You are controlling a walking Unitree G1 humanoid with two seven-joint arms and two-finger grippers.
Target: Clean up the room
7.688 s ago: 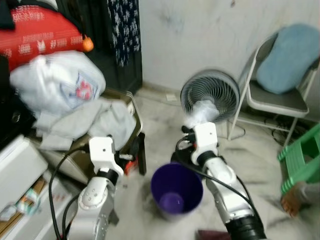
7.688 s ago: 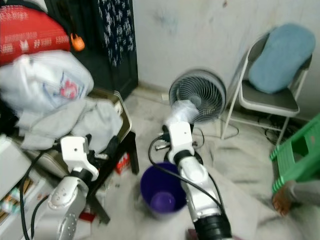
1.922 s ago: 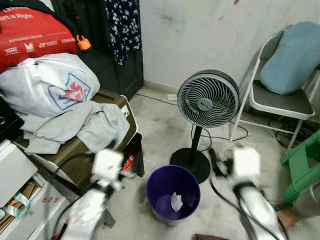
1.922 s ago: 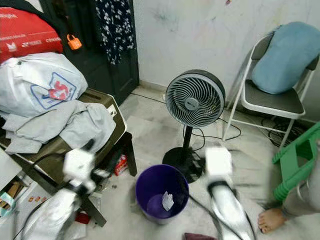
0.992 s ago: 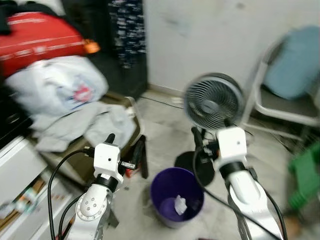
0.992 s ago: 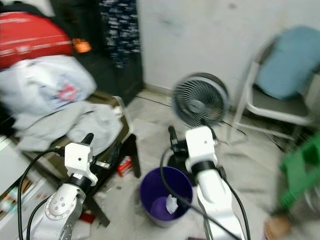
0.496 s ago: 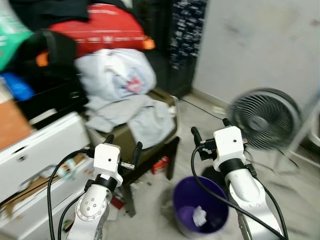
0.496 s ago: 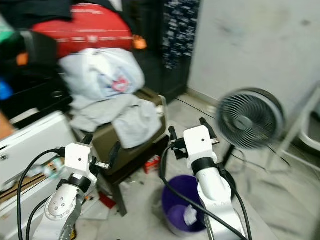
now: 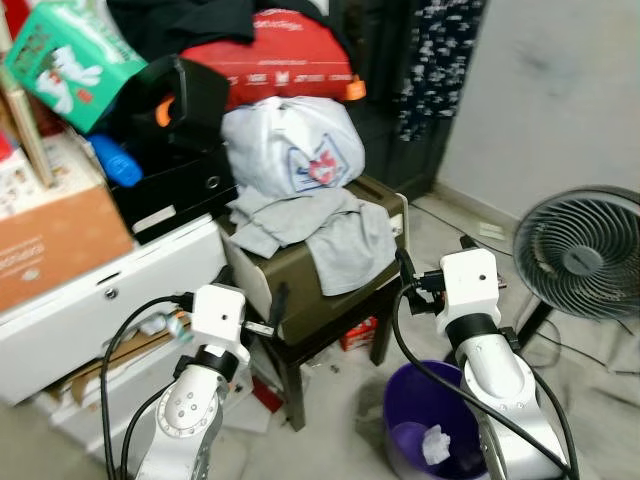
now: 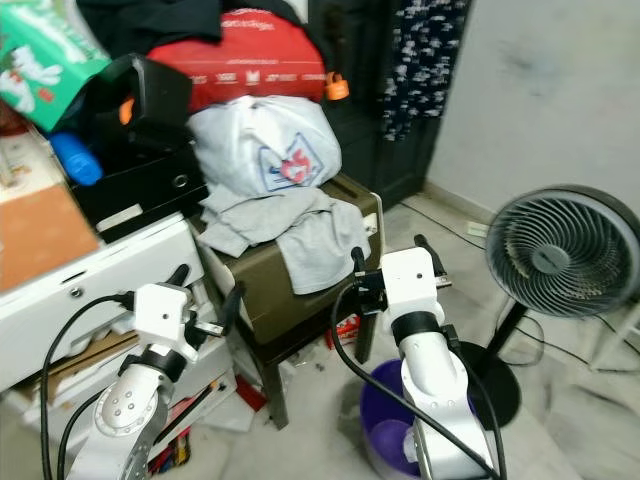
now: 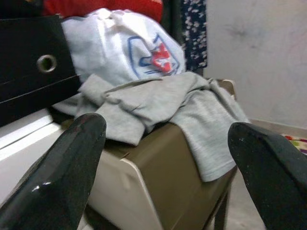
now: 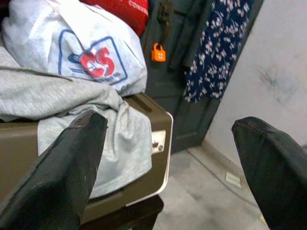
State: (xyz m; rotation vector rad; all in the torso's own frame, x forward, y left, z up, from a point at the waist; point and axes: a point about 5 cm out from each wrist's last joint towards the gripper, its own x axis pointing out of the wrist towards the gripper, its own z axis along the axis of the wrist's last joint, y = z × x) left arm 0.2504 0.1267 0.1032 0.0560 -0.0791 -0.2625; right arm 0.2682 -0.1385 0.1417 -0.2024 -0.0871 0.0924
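Both grippers, left (image 11: 158, 158) and right (image 12: 168, 158), now gape empty toward the grey garment (image 9: 320, 225) (tissue (image 9: 435, 445) binned), likely next.

A grey garment (image 9: 325, 225) drapes over an olive-brown case (image 9: 330, 290) with a cream edge. Above it sits a white bag (image 9: 290, 145) printed with a blue-outlined emblem and red letters, and over that a red bag (image 9: 280, 60) with white lettering and a small orange padlock (image 9: 354, 90). The bin (image 9: 425, 425) is purple, holding a white crumpled scrap (image 9: 435, 445). The fan (image 9: 578, 255) is grey with a black stand. A dark cloth (image 12: 218, 45) carries a white floral print (navy, seemingly). The box (image 9: 70, 50) is green, the drawers (image 9: 100, 305) white.
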